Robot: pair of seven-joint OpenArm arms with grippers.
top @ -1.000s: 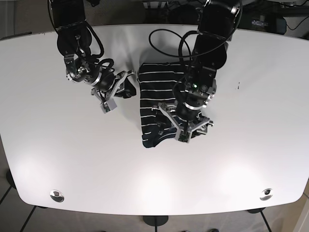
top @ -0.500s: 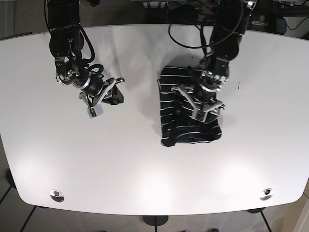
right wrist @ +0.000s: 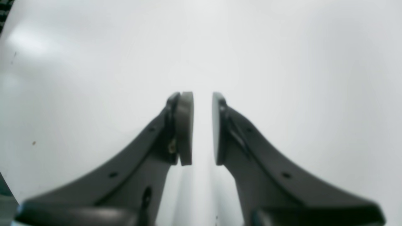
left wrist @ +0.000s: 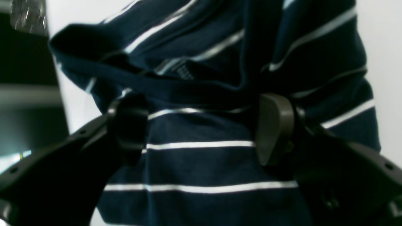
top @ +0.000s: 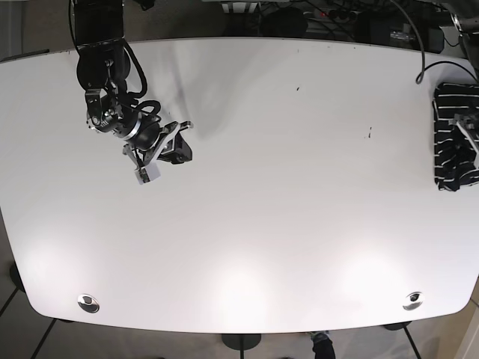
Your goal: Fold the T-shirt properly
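Left wrist view, nearest: the left gripper (left wrist: 201,130) is seen with jaws spread wide, one dark finger at each side; the navy T-shirt (left wrist: 220,94) with thin white stripes lies bunched in the gap. Contact between pads and cloth cannot be judged. A folded hem and a small label are seen just beyond the fingers.

Right wrist view: the right gripper (right wrist: 202,128) is seen with a narrow gap between its pads, nothing held, over the bare white table (right wrist: 282,62).

Base view: the right gripper (top: 159,149) is placed over the table's (top: 262,224) left part. The T-shirt (top: 451,134) is seen folded into a compact bundle at the far right edge of the table, well apart from the right gripper. The left gripper (top: 471,134) is only partly visible there, at the frame edge.
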